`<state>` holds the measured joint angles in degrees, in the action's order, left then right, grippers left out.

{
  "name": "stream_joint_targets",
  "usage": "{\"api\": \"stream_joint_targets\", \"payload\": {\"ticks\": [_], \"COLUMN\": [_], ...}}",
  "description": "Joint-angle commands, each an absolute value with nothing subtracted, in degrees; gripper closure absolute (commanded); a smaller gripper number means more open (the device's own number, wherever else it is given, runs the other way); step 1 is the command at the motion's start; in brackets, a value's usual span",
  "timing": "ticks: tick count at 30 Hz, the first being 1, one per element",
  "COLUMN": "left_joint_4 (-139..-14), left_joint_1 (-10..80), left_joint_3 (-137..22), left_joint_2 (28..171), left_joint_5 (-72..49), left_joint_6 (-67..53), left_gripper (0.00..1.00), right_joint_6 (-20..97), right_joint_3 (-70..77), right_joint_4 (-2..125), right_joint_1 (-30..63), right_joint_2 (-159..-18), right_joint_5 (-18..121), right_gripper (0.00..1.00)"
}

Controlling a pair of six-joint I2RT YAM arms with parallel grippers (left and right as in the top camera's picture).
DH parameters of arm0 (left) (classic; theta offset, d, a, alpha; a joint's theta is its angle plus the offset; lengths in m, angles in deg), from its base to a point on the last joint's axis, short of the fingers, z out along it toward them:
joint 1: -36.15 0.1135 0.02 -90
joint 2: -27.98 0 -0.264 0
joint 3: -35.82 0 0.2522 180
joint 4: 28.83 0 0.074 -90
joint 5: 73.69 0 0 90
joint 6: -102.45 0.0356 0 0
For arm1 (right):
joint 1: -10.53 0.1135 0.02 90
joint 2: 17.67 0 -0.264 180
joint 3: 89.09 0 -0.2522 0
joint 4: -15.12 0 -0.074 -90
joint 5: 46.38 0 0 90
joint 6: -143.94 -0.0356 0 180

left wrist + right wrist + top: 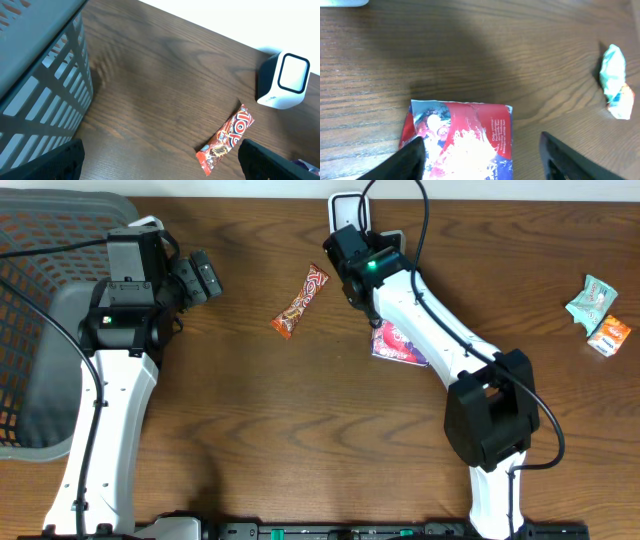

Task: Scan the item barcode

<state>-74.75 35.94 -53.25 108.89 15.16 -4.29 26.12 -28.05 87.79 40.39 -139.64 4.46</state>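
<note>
The red packet [402, 345] lies flat on the table [250, 400] directly under the right gripper [481, 150], whose jaws are spread and hold nothing; the scanner [284, 80] stands just beyond; the left gripper [205, 277], agape too, is well apart.

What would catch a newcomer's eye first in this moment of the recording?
Probably the red packet lying flat on the dark wooden table, directly beneath the open right end effector. Next come the red-orange snack bar, lying alone near the middle of the table, and the grey basket at the table's left edge.
</note>
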Motion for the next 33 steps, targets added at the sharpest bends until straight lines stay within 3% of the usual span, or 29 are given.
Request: {"api": "stream_joint_targets", "payload": {"ticks": [1, 6, 11, 13, 21, 27, 33], "left_joint_4": [-74.73, -74.73, -74.73, -74.73, -74.75, -74.73, -74.73], "left_joint_1": [35.96, 35.96, 35.96, 35.96, 35.96, 35.96, 35.96], "left_joint_3": [-53.92, -53.92, -53.92, -53.92, -53.92, -53.92, -53.92], "left_joint_2": [109.17, 109.17, 109.17, 109.17, 109.17, 109.17, 109.17], "left_joint_5": [15.45, 15.45, 15.45, 15.45, 15.45, 15.45, 15.45], "left_joint_6": [-4.37, -4.37, -4.37, -4.37, -4.37, -4.37, -4.37], "left_gripper": [0.02, 0.02, 0.02, 0.02, 0.02, 0.02, 0.02], "right_joint_6": [26.65, 27.3, 41.95, 44.16, 48.57, 57.62, 59.24], "right_joint_3": [-28.93, -28.91, -28.82, -28.67, -24.58, -18.74, -12.56], "right_joint_4": [88.03, 86.44, 83.4, 84.06, 80.95, 72.32, 68.32], "right_joint_1": [36.79, 29.07, 16.68, 14.01, 5.1, 5.23, 7.7], "right_joint_2": [-138.64, -138.96, -139.8, -139.84, -139.84, -139.84, -139.84], "right_joint_5": [9.78, 24.94, 61.01, 66.03, 79.17, 84.85, 86.91], "right_gripper": [0.29, 0.23, 0.22, 0.21, 0.21, 0.18, 0.3]}}
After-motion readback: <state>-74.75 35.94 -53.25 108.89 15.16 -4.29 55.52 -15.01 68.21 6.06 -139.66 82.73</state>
